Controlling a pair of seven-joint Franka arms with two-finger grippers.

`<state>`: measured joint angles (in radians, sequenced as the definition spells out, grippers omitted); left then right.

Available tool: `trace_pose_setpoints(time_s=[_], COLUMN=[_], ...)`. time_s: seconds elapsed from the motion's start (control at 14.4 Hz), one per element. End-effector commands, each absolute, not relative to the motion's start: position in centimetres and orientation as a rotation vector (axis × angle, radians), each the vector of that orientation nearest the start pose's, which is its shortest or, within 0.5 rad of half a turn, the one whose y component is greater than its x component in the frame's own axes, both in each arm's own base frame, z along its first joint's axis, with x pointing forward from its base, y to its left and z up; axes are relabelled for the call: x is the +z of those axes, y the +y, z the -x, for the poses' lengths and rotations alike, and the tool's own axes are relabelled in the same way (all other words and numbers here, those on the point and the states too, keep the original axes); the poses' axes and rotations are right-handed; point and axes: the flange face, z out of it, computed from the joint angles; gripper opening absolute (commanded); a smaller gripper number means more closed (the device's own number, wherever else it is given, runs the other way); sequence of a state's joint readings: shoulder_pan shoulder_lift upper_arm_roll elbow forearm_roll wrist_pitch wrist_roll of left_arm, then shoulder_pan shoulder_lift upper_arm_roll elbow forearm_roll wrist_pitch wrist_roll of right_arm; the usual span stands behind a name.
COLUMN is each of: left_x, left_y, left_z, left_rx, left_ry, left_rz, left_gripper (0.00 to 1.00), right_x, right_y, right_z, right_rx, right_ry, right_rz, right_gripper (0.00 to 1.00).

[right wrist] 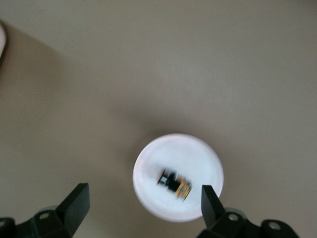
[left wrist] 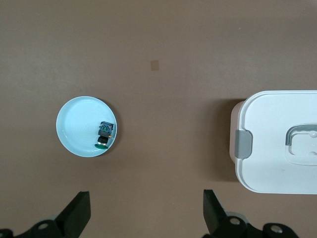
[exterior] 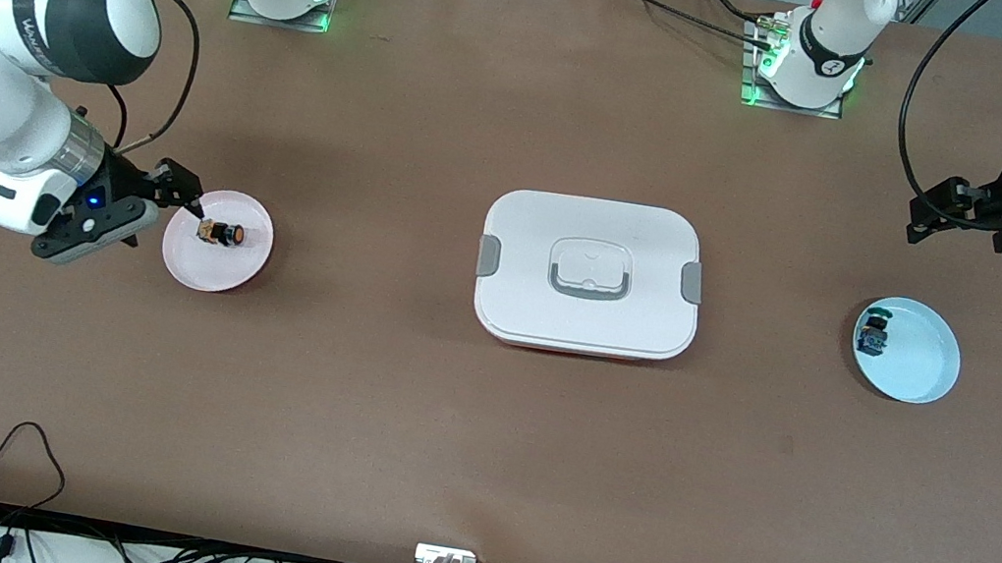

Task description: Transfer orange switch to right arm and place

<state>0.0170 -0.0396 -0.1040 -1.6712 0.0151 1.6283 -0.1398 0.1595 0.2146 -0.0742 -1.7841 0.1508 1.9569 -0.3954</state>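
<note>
Two plates, one switch each — orange switch (exterior: 222, 233) untouched; left gripper (exterior: 915, 216), right gripper (exterior: 177, 191) gape wide.

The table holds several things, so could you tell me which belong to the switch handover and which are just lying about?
Job:
orange switch on the pink plate
right gripper, open beside that plate
left gripper, open, waiting

Lying about:
white lidded box
blue plate with blue-green switch

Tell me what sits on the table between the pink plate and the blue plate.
The white lidded box sits between the pink plate and the blue plate; otherwise bare table, as the front view shows.
</note>
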Motion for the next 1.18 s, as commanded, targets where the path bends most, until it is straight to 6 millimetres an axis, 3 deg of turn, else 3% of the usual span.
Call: trace_pose_setpoints(time_s=[0.0, 0.21, 0.42, 0.76, 0.83, 0.97, 1.11], left_x=[60.8, 60.8, 60.8, 60.8, 60.8, 60.8, 60.8], left_y=[-4.7, -4.7, -4.6, -4.5, -4.5, -4.5, -4.5], left_z=[-54.7, -54.7, -54.7, -54.7, -54.7, -54.7, -54.7], left_rx=[-0.002, -0.002, -0.002, -0.002, -0.002, -0.002, -0.002], left_ry=[-0.083, -0.083, -0.086, -0.088, -0.088, -0.088, -0.088], left_rz=[3.101, 3.101, 3.102, 3.102, 3.102, 3.102, 3.102], left_gripper=[1.00, 1.00, 1.00, 1.00, 1.00, 1.00, 1.00], right_x=[44.2, 46.2, 49.6, 55.5, 56.5, 57.4, 56.9], right_y=[5.7, 5.7, 5.1, 2.4, 1.1, -1.6, -2.2], right_z=[-60.0, -59.1, -59.2, -59.5, -59.6, -59.8, -59.7], right_rx=[0.197, 0.384, 0.375, 0.314, 0.286, 0.257, 0.275], right_ry=[-0.222, 0.065, 0.022, 0.096, 0.123, 0.120, 0.062], right_rz=[2.994, 3.045, 3.156, 3.179, 3.183, 3.166, 3.166], right_gripper=[1.00, 1.00, 1.00, 1.00, 1.00, 1.00, 1.00])
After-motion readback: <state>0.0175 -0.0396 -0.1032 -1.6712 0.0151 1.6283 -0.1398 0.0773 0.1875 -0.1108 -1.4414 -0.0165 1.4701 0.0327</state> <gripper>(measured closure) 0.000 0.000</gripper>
